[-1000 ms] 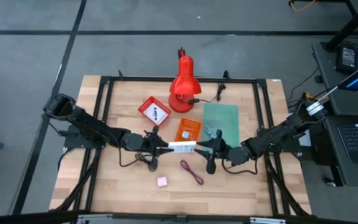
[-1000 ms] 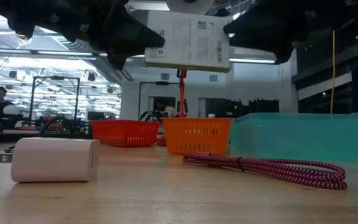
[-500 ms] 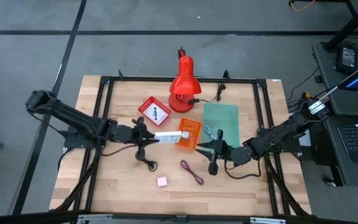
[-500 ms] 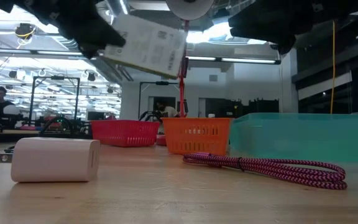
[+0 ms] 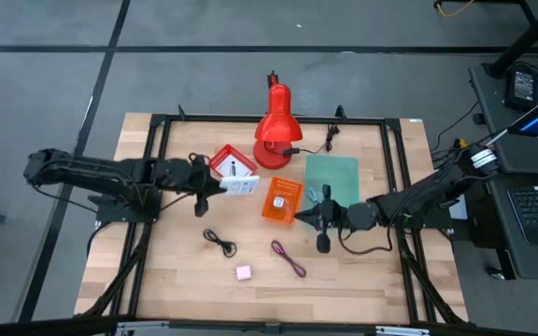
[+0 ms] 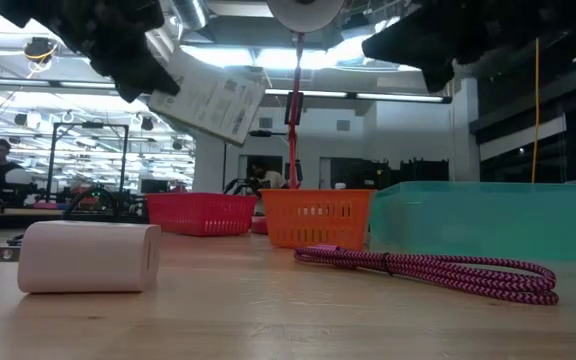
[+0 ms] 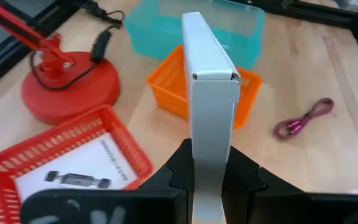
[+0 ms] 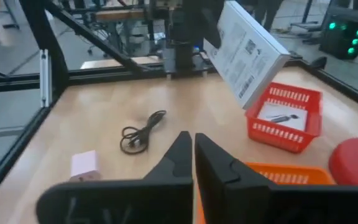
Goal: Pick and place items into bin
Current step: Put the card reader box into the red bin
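Above the table, I see my left gripper [image 5: 215, 186] squeezing a white printed box [image 5: 242, 186] tight and holding it up in the air, just beside the red basket [image 5: 233, 166]. From the top I can see the box as a small white rectangle. My low view shows more: the box [image 6: 208, 100] is tilted, with its printed face toward that camera. My left wrist view shows its thin edge [image 7: 209, 87] standing up between the two fingers, and a printed card [image 7: 86, 168] lying inside the red basket [image 7: 55, 163], with the orange basket [image 7: 185, 93] and teal bin [image 7: 166, 28] beyond.

My right gripper [image 5: 307, 217] hangs over the table by the orange basket [image 5: 282, 199], and my right wrist view shows its fingers [image 8: 178, 163] pressed together with nothing in them.

On the wood lie a black cable [image 5: 219, 242], a maroon cord loop [image 5: 288, 258] and a pink cube [image 5: 243, 273]. The red desk lamp [image 5: 275, 131] stands at the back
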